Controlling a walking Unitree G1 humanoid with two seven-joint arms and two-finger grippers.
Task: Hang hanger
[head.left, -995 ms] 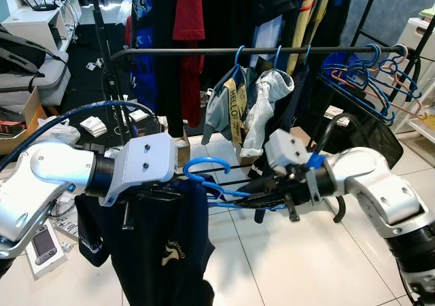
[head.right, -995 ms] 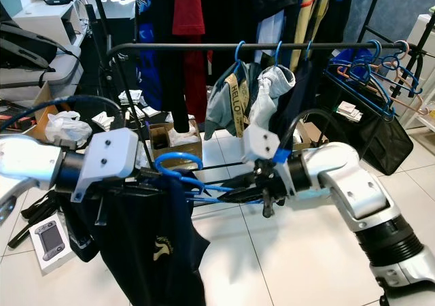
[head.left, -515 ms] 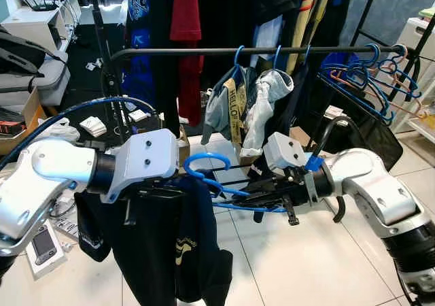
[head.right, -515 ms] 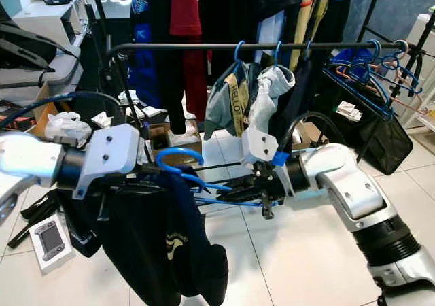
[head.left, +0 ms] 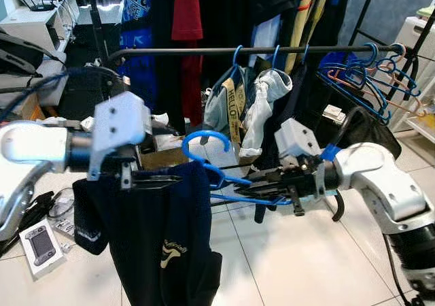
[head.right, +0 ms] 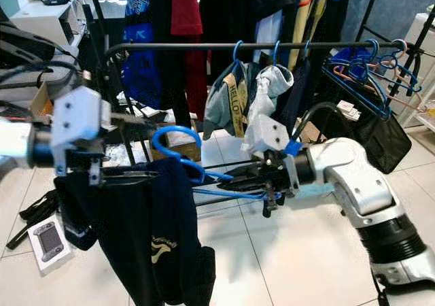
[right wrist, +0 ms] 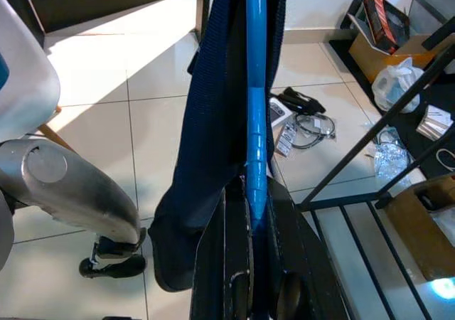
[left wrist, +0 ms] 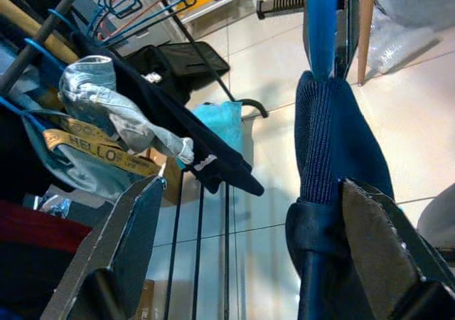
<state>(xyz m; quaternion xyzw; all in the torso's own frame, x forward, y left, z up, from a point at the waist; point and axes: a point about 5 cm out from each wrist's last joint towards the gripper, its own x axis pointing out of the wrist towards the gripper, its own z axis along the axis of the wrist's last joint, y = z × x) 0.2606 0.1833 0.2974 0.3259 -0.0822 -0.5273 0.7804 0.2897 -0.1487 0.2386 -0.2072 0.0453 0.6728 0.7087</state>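
Observation:
A blue plastic hanger (head.left: 204, 143) carries a dark navy garment (head.left: 163, 238) that hangs down toward the floor. My right gripper (head.left: 250, 178) is shut on the hanger's upper bar, holding it level below the black clothes rail (head.left: 170, 49). My left gripper (head.left: 170, 178) lies along the garment's top edge. Its fingers (left wrist: 121, 249) stand wide open, with the garment's cloth (left wrist: 334, 192) against one of them. The hanger's hook points up, well below the rail.
On the rail hang a grey jacket with a HELLO strap (head.left: 234, 102) and several empty blue hangers (head.left: 367, 75) at the right end. A black bag (head.left: 370, 139) sits beyond my right arm. Boxes, cables and a white device (head.left: 37, 241) litter the floor on the left.
My left arm has drawn back to the left and slightly up. The hanger with the garment stays in my right gripper, which has hardly moved.

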